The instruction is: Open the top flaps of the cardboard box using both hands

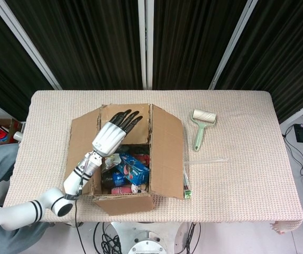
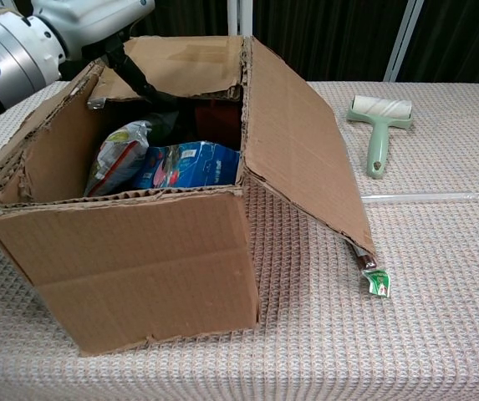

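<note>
The cardboard box (image 1: 125,203) (image 2: 139,267) stands on the table with its top open and snack packets (image 1: 131,170) (image 2: 185,164) inside. Its left flap (image 1: 80,153) and right flap (image 1: 167,153) (image 2: 298,150) slope outward. The far flap (image 1: 138,117) (image 2: 193,63) still leans in over the opening. My left hand (image 1: 111,135) (image 2: 72,25) reaches over the box, fingers stretched out and apart on the far flap. Its thumb (image 2: 130,71) hangs down in front of that flap's edge. I see no firm grip on the flap. My right hand is out of both views.
A green lint roller (image 1: 200,127) (image 2: 379,125) lies right of the box, with a clear thin rod (image 1: 207,161) (image 2: 423,197) nearer me. A small green packet (image 1: 186,191) (image 2: 376,281) pokes out under the right flap. Dark curtains stand behind the table.
</note>
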### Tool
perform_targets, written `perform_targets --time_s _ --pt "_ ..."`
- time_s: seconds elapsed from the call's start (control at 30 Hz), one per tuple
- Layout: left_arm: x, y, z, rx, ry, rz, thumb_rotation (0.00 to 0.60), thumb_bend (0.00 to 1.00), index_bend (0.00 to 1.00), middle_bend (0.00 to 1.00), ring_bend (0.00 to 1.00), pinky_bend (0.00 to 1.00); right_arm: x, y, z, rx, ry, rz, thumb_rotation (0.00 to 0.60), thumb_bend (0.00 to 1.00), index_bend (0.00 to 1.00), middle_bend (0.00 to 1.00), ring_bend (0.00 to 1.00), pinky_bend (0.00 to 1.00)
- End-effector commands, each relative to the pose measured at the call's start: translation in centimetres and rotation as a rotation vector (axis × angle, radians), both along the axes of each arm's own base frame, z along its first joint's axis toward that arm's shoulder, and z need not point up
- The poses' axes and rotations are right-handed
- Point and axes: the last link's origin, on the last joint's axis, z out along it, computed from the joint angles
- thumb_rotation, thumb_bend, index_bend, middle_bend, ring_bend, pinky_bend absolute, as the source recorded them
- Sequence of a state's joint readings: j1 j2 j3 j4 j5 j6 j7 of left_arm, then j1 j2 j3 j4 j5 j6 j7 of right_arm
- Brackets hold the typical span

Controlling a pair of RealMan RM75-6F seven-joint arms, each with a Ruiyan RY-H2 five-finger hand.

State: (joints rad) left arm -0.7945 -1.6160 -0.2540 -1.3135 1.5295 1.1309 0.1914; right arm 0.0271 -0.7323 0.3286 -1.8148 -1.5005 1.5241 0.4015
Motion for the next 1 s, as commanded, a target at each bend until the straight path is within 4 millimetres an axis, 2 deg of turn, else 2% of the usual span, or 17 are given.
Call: perform_targets --time_s 0.03,0.23,0.43,0.53,0.7,1.0 --pt "-0.2 0.2 -0.9 0.013 0.042 -0.019 0.6 0.01 0.03 0.02 0.05 0.17 -0.1 -0.1 -0.1 0.002 0.001 -0.004 0.6 0.4 0.0 0.0 0.0 0.0" --pt "-0.7 0.9 -1.5 0.052 0.07 -0.023 0.6 0.01 0.03 0.02 0.05 0.17 -0.3 -0.3 -0.3 0.004 0.002 -0.014 0.6 0.4 0.0 0.0 0.0 0.0" --pt "-0.4 1.7 -1.1 0.145 0.06 -0.019 0.6 0.01 0.03 0.02 0.05 0.17 -0.6 -0.5 -0.4 0.008 -0.003 -0.023 0.6 0.42 0.0 0.0 0.0 0.0" --pt "0.1 2.0 0.0 0.215 0.042 -0.038 0.6 0.04 0.03 0.02 0.05 0.17 -0.7 -0.6 -0.3 0.005 -0.006 -0.027 0.6 0.42 0.0 0.0 0.0 0.0" --pt "0.9 2.8 2.6 0.302 0.021 -0.041 0.6 0.17 0.03 0.02 0.05 0.17 -0.9 -0.9 -0.3 0.008 -0.015 -0.033 0.6 0.42 0.0 0.0 0.0 0.0" --pt "2.0 5.1 6.4 0.424 0.014 -0.019 0.6 0.19 0.02 0.02 0.05 0.18 -1.1 -1.3 -0.5 0.013 -0.026 -0.034 0.6 0.42 0.0 0.0 0.0 0.0"
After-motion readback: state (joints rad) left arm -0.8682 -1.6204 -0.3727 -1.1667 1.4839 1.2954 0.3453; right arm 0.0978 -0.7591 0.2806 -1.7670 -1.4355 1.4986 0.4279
